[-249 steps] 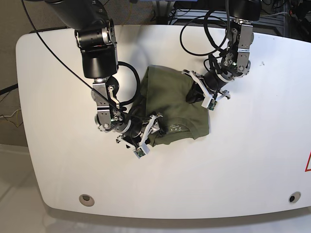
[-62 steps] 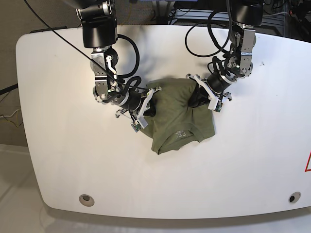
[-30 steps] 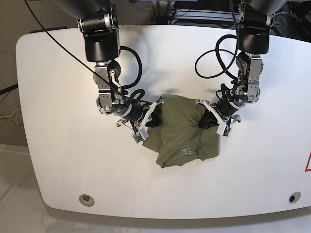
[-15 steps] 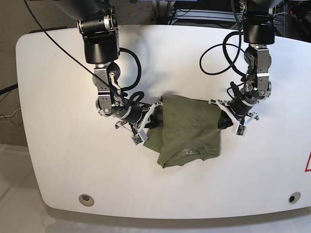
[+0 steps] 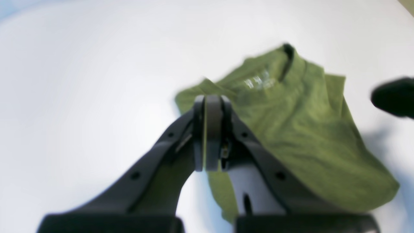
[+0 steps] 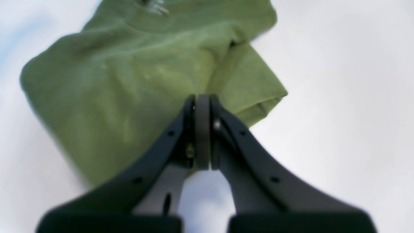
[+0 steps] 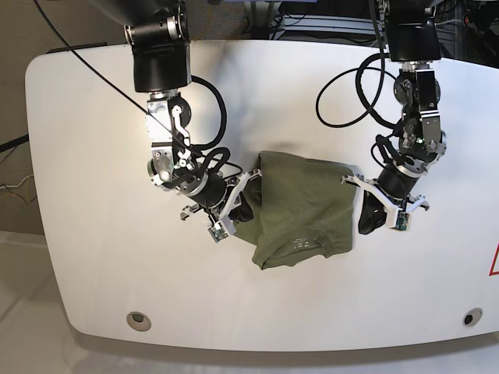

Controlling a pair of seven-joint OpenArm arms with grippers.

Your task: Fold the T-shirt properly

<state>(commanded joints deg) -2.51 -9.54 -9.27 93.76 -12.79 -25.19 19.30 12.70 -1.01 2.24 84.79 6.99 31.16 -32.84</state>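
The olive-green T-shirt (image 7: 300,204) lies folded into a compact rectangle mid-table, with its collar and printed label (image 7: 302,243) toward the front edge. My left gripper (image 7: 368,218) is just off the shirt's right edge. In the left wrist view the left gripper (image 5: 208,100) is shut, and the T-shirt (image 5: 291,129) spreads out beyond and under it. My right gripper (image 7: 243,206) rests against the shirt's left edge. Seen from the right wrist, the right gripper (image 6: 202,98) is shut, its tip over the border of the T-shirt (image 6: 113,81). I see no cloth between either pair of pads.
The white table (image 7: 93,234) has two round holes near its front edge (image 7: 139,319) (image 7: 468,318). Black cables (image 7: 347,78) loop above the right-hand arm. A red marking (image 7: 494,261) sits at the right border. A dark blurred shape (image 5: 394,100) shows beyond the shirt.
Over the earlier frames both arms brought the shirt toward the table's front. In the last half second the left gripper slid off the shirt's right edge; the shirt stayed put.
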